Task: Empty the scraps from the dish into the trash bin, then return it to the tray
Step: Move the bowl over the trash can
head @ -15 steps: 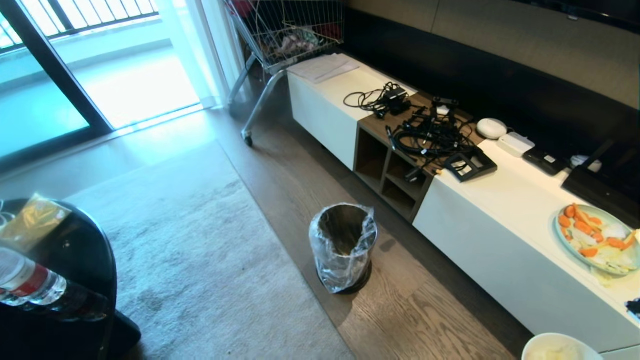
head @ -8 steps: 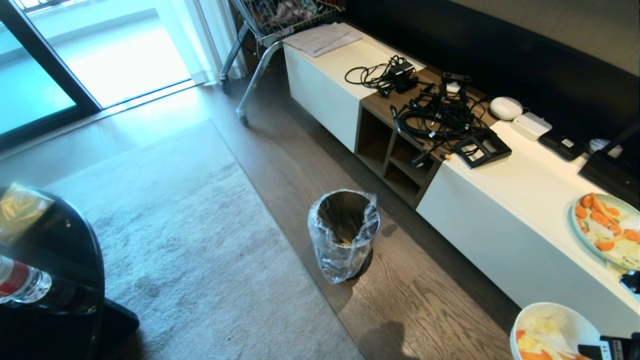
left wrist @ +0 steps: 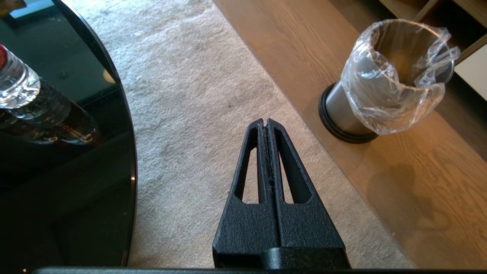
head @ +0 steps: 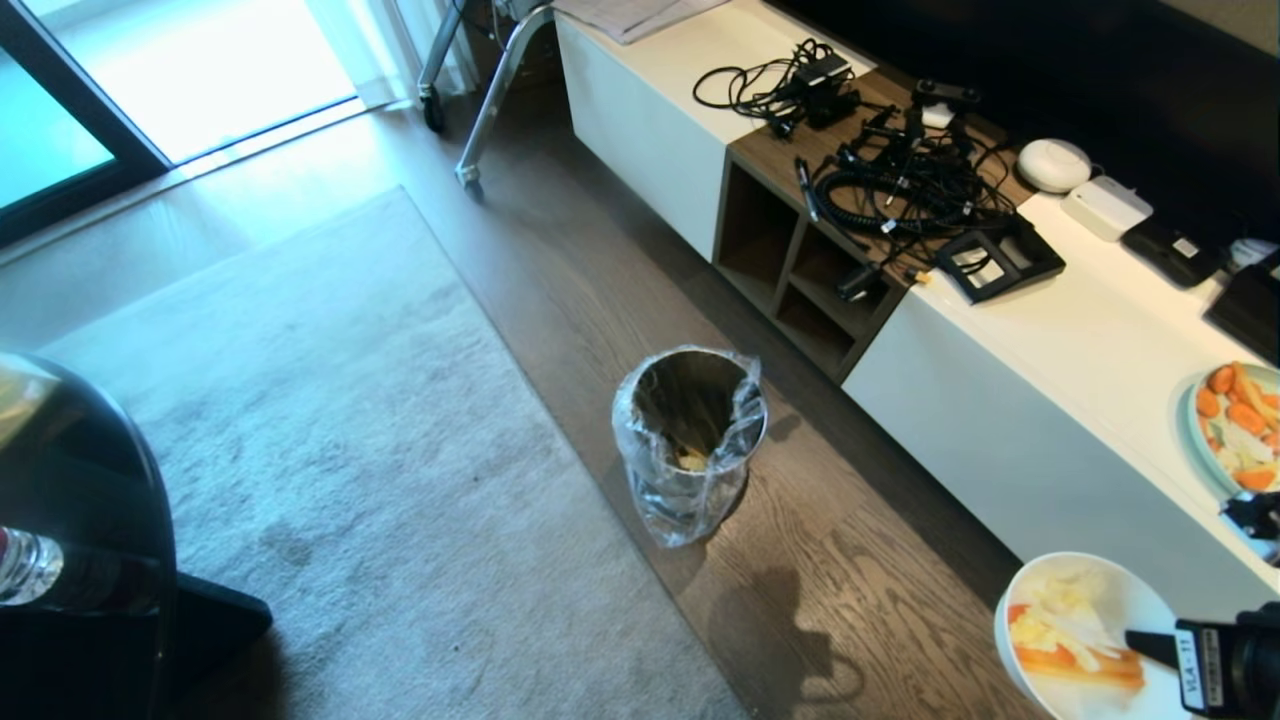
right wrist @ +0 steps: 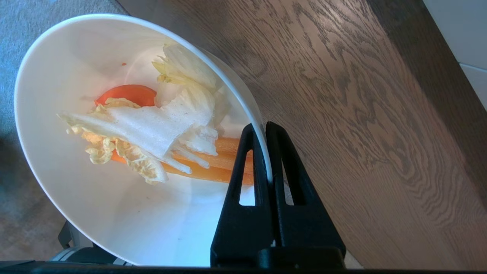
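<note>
The trash bin (head: 690, 440) stands on the wooden floor (head: 880, 600) between the rug (head: 350, 480) on its left and the low cabinet (head: 1010, 400) on its right. The dish (head: 1085, 640) hangs over the floor nearer than the bin and to its right, with the scraps (head: 1070, 630) inside it. A plate (head: 1235, 425) sits at the cabinet's near end, cables (head: 900, 170) farther back on its top.

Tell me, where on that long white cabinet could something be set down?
The bare patch of the long white cabinet lies between the black tangle of cables and the pale-blue plate of orange slices. The brown section under the cables is crowded, and so is the back edge with small devices.
</note>
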Available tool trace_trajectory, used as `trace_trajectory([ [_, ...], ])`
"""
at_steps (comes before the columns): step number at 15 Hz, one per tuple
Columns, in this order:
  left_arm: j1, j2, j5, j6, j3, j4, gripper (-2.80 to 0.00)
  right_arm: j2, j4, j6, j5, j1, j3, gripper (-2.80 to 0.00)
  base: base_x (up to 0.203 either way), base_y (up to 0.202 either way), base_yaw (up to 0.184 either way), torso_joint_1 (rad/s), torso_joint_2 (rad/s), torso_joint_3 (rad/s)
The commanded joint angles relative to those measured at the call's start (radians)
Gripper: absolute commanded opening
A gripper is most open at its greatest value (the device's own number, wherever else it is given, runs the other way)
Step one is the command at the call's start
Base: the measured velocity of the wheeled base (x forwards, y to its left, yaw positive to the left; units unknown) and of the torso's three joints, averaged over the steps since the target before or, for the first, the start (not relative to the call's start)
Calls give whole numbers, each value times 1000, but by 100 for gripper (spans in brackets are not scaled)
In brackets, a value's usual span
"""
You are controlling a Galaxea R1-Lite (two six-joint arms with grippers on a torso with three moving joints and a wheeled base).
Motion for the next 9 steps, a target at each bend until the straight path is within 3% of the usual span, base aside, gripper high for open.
trace_trajectory([
  [1,0,0,0,-1,0,0,-280,26,-12,0,1,17,-36,-280,0,0,0,1,2,-203],
  [9,0,0,0,-1,0,0,-280,95,-31,0,-1,41,-153,-280,0,0,0,2,4,-199],
])
